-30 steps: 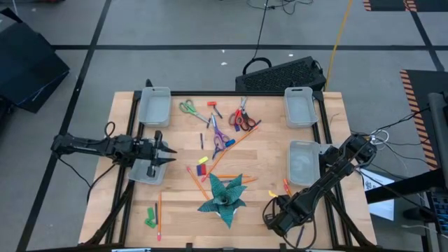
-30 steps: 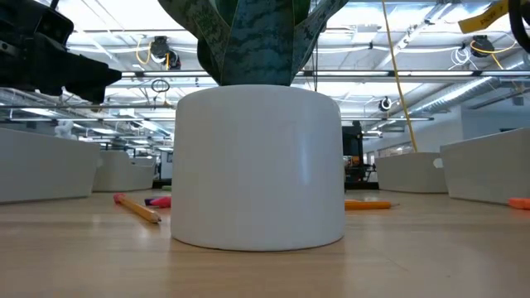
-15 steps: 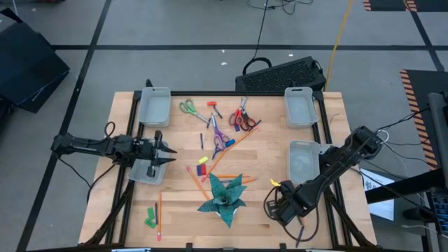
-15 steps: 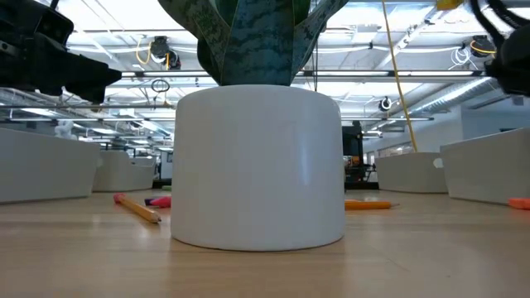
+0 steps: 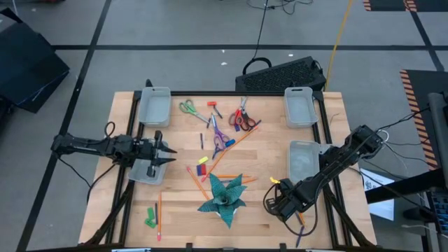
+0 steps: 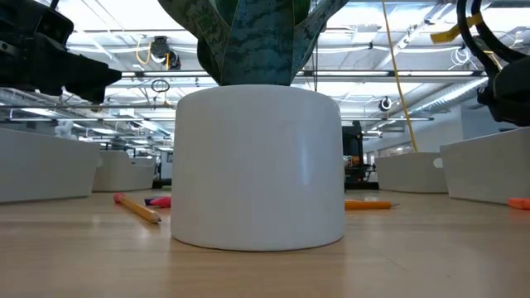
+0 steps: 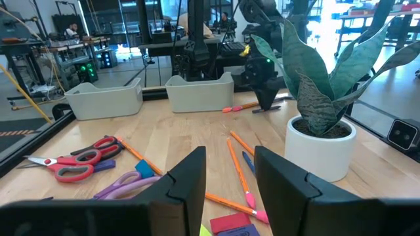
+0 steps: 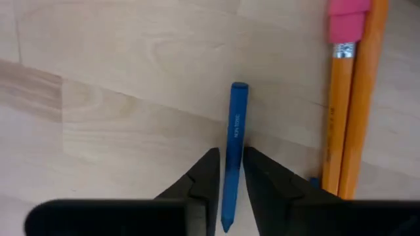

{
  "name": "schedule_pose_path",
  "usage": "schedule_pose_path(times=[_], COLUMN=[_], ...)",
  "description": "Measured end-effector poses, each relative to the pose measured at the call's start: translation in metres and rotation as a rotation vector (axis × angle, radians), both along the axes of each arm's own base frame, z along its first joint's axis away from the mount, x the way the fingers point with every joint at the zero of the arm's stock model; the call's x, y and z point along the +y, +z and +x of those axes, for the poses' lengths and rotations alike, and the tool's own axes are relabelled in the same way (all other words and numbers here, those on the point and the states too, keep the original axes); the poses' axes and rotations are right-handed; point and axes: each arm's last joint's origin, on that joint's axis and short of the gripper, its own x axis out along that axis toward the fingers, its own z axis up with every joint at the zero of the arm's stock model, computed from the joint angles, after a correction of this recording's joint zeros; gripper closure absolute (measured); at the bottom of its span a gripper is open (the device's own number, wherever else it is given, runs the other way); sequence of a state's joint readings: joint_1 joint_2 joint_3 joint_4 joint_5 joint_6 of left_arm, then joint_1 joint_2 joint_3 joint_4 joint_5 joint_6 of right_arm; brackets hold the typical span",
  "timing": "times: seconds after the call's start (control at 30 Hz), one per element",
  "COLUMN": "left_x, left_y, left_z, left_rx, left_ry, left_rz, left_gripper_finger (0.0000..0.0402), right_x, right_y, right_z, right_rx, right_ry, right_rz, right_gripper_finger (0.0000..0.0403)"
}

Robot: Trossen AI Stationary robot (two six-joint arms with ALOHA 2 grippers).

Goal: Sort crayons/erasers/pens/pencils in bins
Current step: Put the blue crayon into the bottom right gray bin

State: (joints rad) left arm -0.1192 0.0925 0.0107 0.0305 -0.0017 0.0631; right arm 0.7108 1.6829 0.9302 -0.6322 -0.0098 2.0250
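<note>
My right gripper (image 5: 280, 204) is near the table's near right corner, part open around a blue crayon (image 8: 232, 141). Two orange pencils (image 8: 348, 111) lie on the wood beside it. My left gripper (image 5: 168, 155) hangs open over the near left bin (image 5: 144, 172), with nothing between its fingers (image 7: 230, 187). Other bins stand at the far left (image 5: 155, 106), far right (image 5: 299, 106) and near right (image 5: 305, 159). Loose orange pencils (image 5: 234, 145), a dark blue pen (image 5: 201, 140) and small coloured erasers (image 5: 201, 165) lie on the table's middle. My right gripper has the blue crayon between its two parted fingers, their tips near its middle. The fingers lie on either side of the crayon, and its flat end (image 8: 239, 86) sticks out past them. The crayon lies on the wood.
A potted plant (image 5: 224, 196) in a white pot (image 6: 258, 165) stands at the near middle, left of my right gripper. Scissors (image 5: 241, 119) lie at the far middle, green pieces (image 5: 150, 217) and a pencil (image 5: 159, 213) at the near left.
My right gripper has moved a little toward the table's far edge, and its arm has come into the low view at the right.
</note>
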Motion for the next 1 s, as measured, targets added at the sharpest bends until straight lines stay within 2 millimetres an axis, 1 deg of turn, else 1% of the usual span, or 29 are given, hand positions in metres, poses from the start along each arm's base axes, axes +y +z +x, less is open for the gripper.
schedule_pose_path(times=[0.1,0.17,0.43,0.53,0.67,0.77,0.9,1.0], left_x=[0.000,0.000,0.000,0.000,0.000,0.000,0.000,0.000], left_y=[0.000,0.000,0.000,0.000,0.000,0.000,0.000,0.000], left_z=[0.000,0.000,0.000,0.000,0.000,0.000,0.000,0.000], left_rx=[0.000,0.000,0.000,0.000,0.000,0.000,0.000,0.000], left_ry=[0.000,0.000,0.000,0.000,0.000,0.000,0.000,0.000], left_rz=[0.000,0.000,0.000,0.000,0.000,0.000,0.000,0.000], left_gripper_finger=[0.0268,0.0268,0.0268,0.0268,0.0268,0.0268,0.0268,0.0268], right_x=[-0.001,-0.001,-0.004,-0.004,-0.004,-0.004,-0.004,-0.011], right_y=[0.000,0.000,-0.001,0.001,0.008,0.019,0.032,0.047], right_z=[0.001,0.001,0.002,0.004,0.008,0.013,0.022,0.027], right_rx=[-0.005,-0.005,0.003,0.003,0.028,0.039,0.003,-0.057], right_ry=[0.002,0.003,-0.016,-0.006,0.007,0.021,0.058,0.072], right_rz=[-0.006,-0.007,-0.007,-0.005,-0.031,-0.050,-0.030,-0.028], right_gripper_finger=[0.0328,0.0333,0.0377,0.0388,0.0388,0.0384,0.0382,0.0381])
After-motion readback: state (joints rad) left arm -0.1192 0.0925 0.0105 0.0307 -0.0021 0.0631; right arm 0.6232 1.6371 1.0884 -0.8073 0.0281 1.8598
